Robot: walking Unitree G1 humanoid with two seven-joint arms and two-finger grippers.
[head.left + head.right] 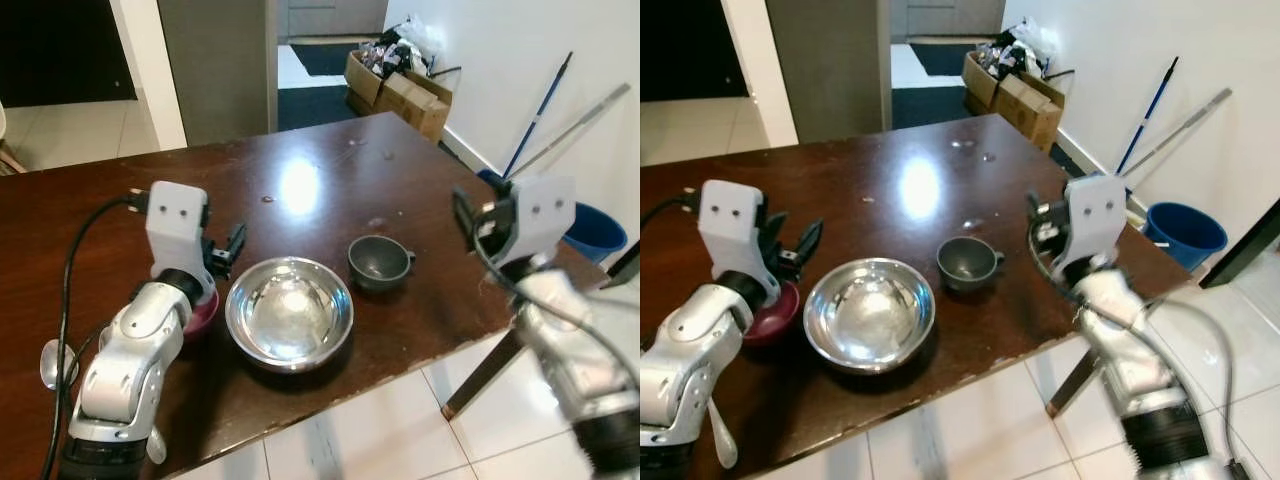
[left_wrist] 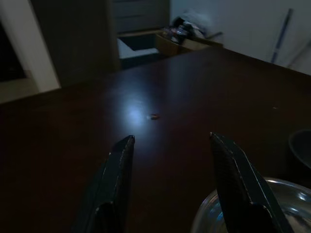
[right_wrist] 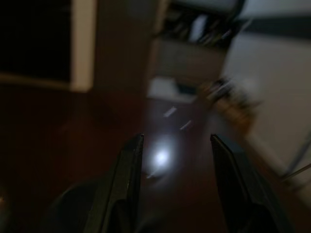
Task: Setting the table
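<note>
Steel bowl (image 1: 289, 311) at 6 o'clock near bench (image 1: 330, 170) front edge. Maroon bowl (image 1: 200, 312) at its 9, under left end effector (image 2: 170, 145), fingers wide, empty. Grey cup (image 1: 379, 262) at its 2. Right end effector (image 3: 175, 145) at 3, wide, empty. Spoon (image 1: 52, 363) at 8.

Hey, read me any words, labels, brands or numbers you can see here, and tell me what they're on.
None can be read.
The boxes by the wall hold printed packs, too small and blurred to read.
The steel bowl, grey cup, red bowl, spoon and bucket show no marking.
</note>
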